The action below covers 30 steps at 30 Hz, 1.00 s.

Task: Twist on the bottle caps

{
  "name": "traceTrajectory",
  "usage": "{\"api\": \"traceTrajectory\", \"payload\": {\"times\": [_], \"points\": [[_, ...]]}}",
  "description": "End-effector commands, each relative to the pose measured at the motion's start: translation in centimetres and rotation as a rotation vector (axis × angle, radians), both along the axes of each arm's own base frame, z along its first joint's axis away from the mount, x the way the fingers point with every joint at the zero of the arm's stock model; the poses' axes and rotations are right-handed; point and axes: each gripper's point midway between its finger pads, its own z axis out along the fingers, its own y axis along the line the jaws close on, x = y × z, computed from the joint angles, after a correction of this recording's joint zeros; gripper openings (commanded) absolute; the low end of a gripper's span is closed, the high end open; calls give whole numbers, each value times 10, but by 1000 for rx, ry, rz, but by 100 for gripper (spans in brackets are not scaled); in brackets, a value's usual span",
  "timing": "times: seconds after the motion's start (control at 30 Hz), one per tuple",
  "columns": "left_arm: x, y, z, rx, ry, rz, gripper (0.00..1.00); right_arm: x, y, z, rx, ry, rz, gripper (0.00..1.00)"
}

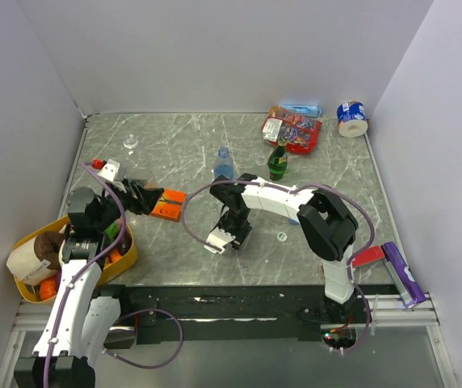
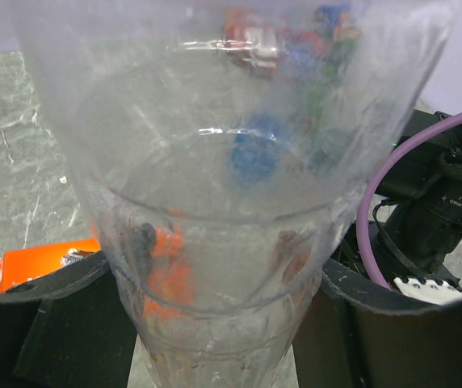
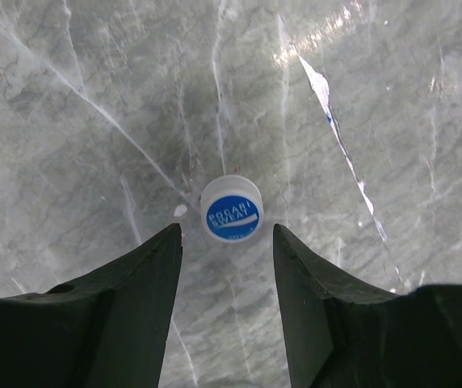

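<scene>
Right gripper (image 3: 226, 236) is nose-down over the marble table (image 3: 86, 97), jaws parted and holding nothing, with the blue-rimmed cap (image 3: 231, 208) lying flat just off its fingertips, clear of both. Over on the left, the left gripper (image 2: 215, 331) is clamped on a clear plastic container (image 2: 215, 162). The water bottle (image 1: 224, 166) and green bottle (image 1: 277, 163) stand upright behind.

2 bottles: water bottle (image 1: 224, 166) and dark green bottle (image 1: 277, 163), both beyond the right gripper (image 3: 226, 238). 2 loose caps: blue-and-white cap (image 3: 231, 214) just ahead of its fingertips, green-rimmed cap (image 1: 281, 236) off to its right. 1 clear plastic container (image 2: 215, 202), between the fingers of the left gripper (image 2: 224, 323). 1 can (image 1: 351, 118). 1 orange box (image 1: 169, 204). 1 yellow basket (image 1: 128, 257). The snack packets (image 1: 293, 129) are piled, count unclear.
</scene>
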Motion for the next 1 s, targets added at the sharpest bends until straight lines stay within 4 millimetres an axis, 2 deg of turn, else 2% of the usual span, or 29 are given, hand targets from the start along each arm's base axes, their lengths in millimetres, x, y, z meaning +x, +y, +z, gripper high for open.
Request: {"api": "traceTrajectory", "payload": {"times": [0.0,0.3,0.63,0.77,0.9,0.93,0.97], "points": [[0,0,7,-10,-31,-7,1,-8,5,-4,2,17,0,55],[3,0,4,-14,-27,-6,1,-4,9,-8,-8,12,-25,48],[5,0,0,-12,-18,-5,1,-5,11,-8,9,19,-38,44],[5,-1,-1,-9,-16,-11,1,-4,16,-2,37,15,-60,36],[6,-6,-5,17,-22,-64,1,0,26,27,93,28,-142,30],[7,-7,-5,30,-32,-76,1,-1,32,52,140,45,-187,29],[8,-9,-6,67,-54,-95,1,-2,34,66,160,58,-209,27]]}}
